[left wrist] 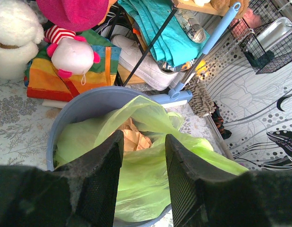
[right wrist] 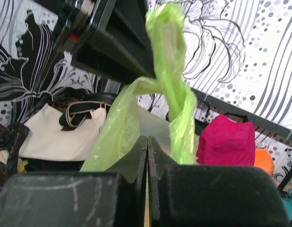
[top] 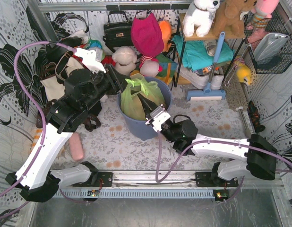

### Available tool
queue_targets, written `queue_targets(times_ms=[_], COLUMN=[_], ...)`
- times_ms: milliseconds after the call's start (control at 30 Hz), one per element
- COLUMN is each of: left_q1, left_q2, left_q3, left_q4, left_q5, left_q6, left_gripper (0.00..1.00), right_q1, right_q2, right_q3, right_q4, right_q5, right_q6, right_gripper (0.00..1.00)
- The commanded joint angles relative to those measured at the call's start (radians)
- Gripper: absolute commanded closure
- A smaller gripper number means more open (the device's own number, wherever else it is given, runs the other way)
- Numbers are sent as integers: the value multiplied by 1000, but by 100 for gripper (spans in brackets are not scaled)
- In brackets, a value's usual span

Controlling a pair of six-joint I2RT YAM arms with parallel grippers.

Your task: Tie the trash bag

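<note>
The trash bag [top: 136, 97] is thin lime-green plastic lining a round blue-grey bin [top: 136, 128]. In the left wrist view the trash bag [left wrist: 141, 175] fills the bin [left wrist: 75, 111], with crumpled copper-brown paper [left wrist: 134, 137] showing in it. My left gripper [top: 116, 81] hovers at the bin's left rim. It is open [left wrist: 143, 139], with the green film lying below its fingers. My right gripper [top: 148, 105] reaches into the bag's mouth from the near side. It is shut [right wrist: 147, 139] with green film beyond its tips, and a twisted strip of the bag [right wrist: 172, 90] rises above it.
A cream tote bag [top: 51, 87] stands left of the bin and a pink bar [top: 77, 146] lies near the left arm. Behind the bin are plush toys [top: 124, 59], a magenta hat [top: 146, 33] and a blue-handled mop [top: 212, 71]. A wire basket [top: 271, 47] hangs at the right.
</note>
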Motion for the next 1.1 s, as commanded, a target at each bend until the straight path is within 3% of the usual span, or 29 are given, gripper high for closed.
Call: queue_targets(times_ms=[0, 167, 433, 633, 1067], left_q1=[-3, -3, -3, -3, -3], left_q2=[-2, 1, 2, 4, -3], left_q3=[13, 18, 17, 15, 1], left_q4=[15, 10, 9, 10, 19], left_q5=[6, 4, 2, 7, 11], left_q6=[5, 7, 8, 6, 3], left_gripper=[51, 51, 51, 51, 51], right_q1=[13, 16, 16, 16, 16], right_q2=[-110, -228, -246, -183, -155], right_q3=[-24, -33, 2, 23, 43], right_q4=[19, -181, -325, -284, -155], right_q5=[-73, -163, -4, 74, 87], right_q6=[39, 55, -59, -117, -180], right_gripper=[98, 86, 63, 63, 71])
